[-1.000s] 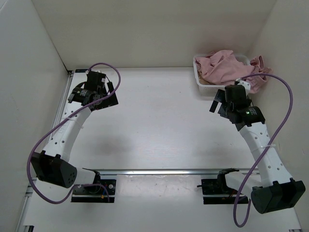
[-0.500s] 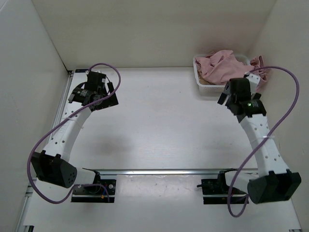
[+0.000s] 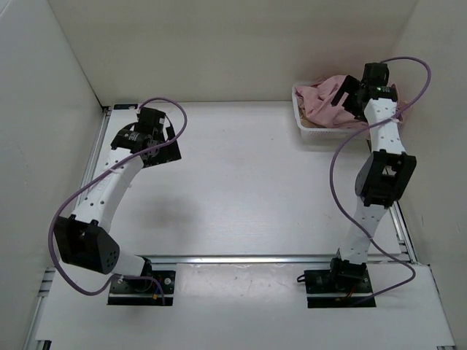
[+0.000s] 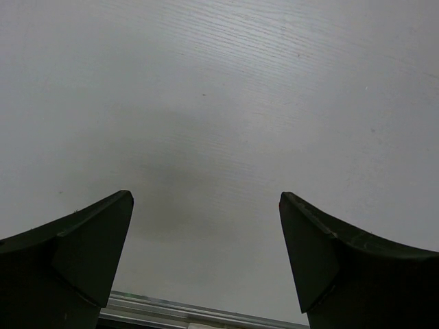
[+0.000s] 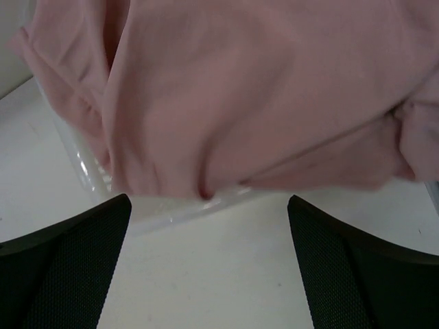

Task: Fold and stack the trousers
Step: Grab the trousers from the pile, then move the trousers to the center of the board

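The right end effector (image 5: 209,200) hung with its fingers spread wide and holding nothing. The dusty-pink trousers (image 5: 260,103) lay bunched in a white basket (image 5: 154,211) directly ahead of it. The left end effector (image 4: 206,197), fingers likewise apart, hovered over the table (image 4: 240,96), well apart from the trousers.

My right arm hides the 3 o'clock side of the trousers (image 3: 321,102) and basket (image 3: 310,133) from above. Seen from my right tool (image 5: 209,200), they blur and run off the 12 o'clock edge; the tool's fingers (image 5: 62,274) are cut off at 6 o'clock.
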